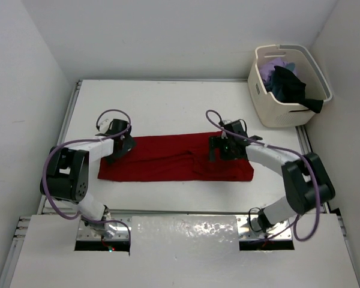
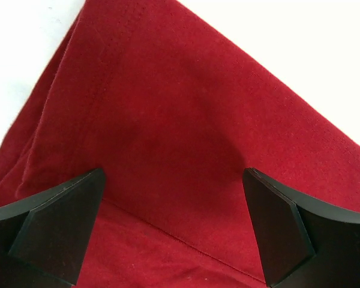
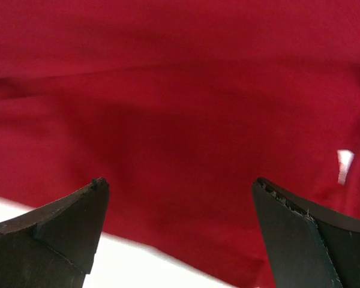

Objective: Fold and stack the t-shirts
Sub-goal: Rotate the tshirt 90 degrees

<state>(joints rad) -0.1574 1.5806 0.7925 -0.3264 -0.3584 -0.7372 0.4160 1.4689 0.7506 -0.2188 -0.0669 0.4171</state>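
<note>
Top external: red cloth t-shirt (image 1: 168,159) lay on white table (image 1: 168,108), long axis left-right; left gripper (image 1: 123,147) over left end, right gripper (image 1: 216,149) right of middle, both spread wide, empty.

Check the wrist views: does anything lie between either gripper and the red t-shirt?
Nothing visible does. The left gripper and right gripper are both open right over the red t-shirt, only bare cloth showing between their jaws. The basket stands apart at the far right corner.
</note>
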